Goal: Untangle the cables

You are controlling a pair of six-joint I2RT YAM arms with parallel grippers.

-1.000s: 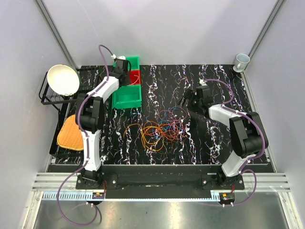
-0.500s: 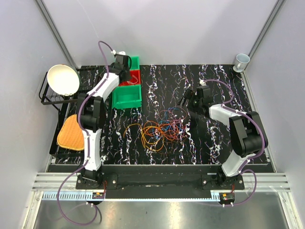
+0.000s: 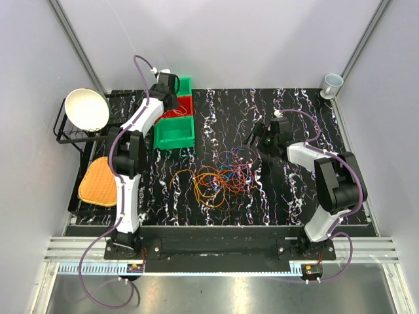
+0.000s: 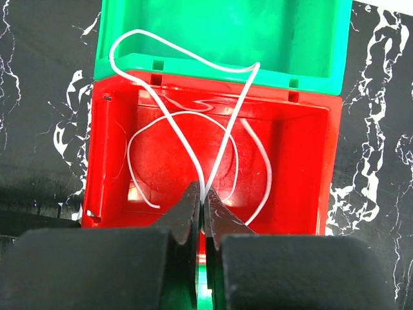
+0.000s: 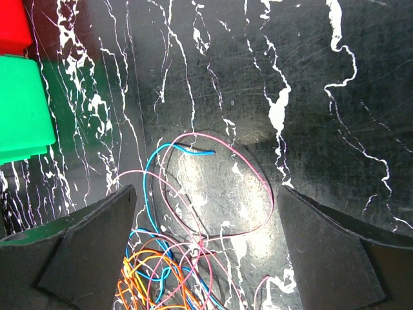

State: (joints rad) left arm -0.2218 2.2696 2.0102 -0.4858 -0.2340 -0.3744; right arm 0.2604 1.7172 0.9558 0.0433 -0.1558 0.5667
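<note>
A tangle of thin orange, pink, blue and yellow cables lies mid-table; the right wrist view shows its pink loop and a blue end. My right gripper is open, its fingers spread wide above the far edge of the tangle, holding nothing. My left gripper is over the red bin at the back left. It is shut on a white cable whose loops hang into the red bin and reach over the green bin beyond.
A larger green bin stands in front of the red one. A black wire rack with a white bowl and an orange mat is at the left. A cup stands at the back right corner.
My left gripper has moved a little farther back over the red bin with the white cable. The right arm has barely moved.
</note>
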